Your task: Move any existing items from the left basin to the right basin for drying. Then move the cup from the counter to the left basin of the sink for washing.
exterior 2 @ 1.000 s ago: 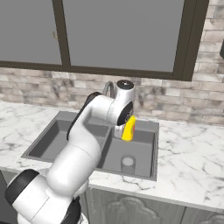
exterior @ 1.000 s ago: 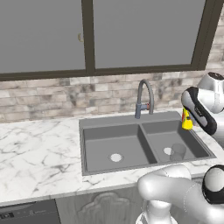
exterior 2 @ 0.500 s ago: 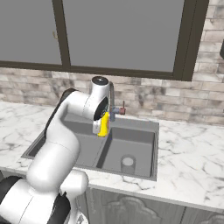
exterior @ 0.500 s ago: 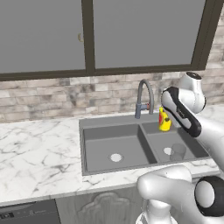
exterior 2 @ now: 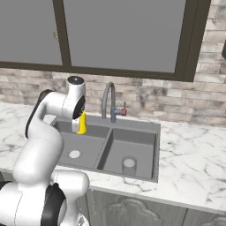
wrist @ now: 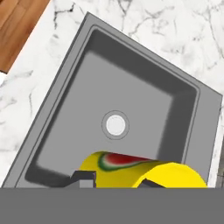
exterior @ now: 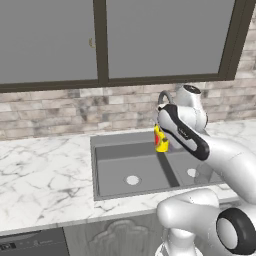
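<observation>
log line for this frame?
tool: shut on cup | position: above left basin | tumbler: in right basin | phase: carrying

The right basin (exterior: 192, 162) is in plain view; the cup's (wrist: 144, 170) base is visible too.

A rendered home kitchen: a matte grey double sink (exterior 2: 110, 148) with an arched tap (exterior 2: 108, 99) sits recessed in a white marble counter (exterior: 45, 172). Behind the sink runs a grey brick backsplash (exterior: 65, 110) under dark-framed windows (exterior: 100, 40); below it, pale cabinet fronts (exterior 2: 132, 209).
</observation>
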